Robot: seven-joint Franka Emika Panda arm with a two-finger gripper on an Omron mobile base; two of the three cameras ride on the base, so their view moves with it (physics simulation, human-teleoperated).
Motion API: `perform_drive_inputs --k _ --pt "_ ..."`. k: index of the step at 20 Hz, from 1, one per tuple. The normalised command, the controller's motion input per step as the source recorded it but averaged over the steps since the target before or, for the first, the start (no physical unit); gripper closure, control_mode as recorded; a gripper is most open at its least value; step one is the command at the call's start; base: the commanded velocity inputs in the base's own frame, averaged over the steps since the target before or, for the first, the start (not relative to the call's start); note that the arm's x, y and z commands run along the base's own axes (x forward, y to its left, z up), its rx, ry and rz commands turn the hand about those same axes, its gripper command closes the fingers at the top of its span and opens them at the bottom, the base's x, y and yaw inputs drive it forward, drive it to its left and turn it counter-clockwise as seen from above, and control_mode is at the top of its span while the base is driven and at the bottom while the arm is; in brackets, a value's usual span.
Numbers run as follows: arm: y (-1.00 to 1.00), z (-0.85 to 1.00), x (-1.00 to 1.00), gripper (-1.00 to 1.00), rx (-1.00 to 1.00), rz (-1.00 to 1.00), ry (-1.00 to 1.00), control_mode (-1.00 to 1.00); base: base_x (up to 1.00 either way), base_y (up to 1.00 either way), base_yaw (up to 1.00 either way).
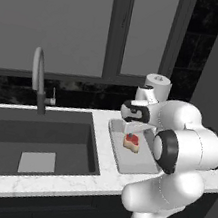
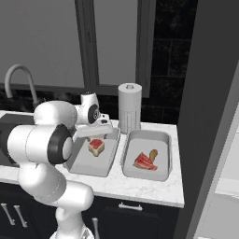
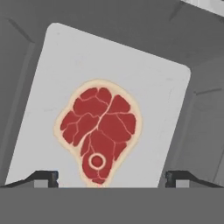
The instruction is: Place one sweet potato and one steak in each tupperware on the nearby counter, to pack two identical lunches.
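A steak (image 3: 99,133) lies flat in the tupperware (image 2: 80,165) directly beneath the spread tool (image 3: 111,177); beside it, a second tupperware (image 2: 161,140) holds steak (image 2: 144,162) and sweet potato (image 2: 152,154).

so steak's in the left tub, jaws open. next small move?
Probably tilt and go down into the tub to the steak. The gripper is open over the steak, which lies flat in the left tupperware with no sweet potato; the right tupperware has both.

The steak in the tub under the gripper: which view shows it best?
The hand view: the steak lies whole and large on the tub floor, marbling and fat edge plain. The right base view shows it small beside the arm; in the left base view the hand partly covers it.
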Motion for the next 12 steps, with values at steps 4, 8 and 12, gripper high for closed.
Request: perform_drive_inputs --k 4,8,12 --pt "-0.03 0.38 -0.78 -1.00 0.00 0.00 0.02 -1.00 0.00 0.00 0.00" --pt "-0.01 0.07 -1.00 -1.00 0.00 -0.01 0.02 -1.00 0.00 0.00 0.00" --pt "0.02 0.00 -1.00 -1.00 0.04 -0.04 0.00 -1.00 0.00 0.00 0.00"
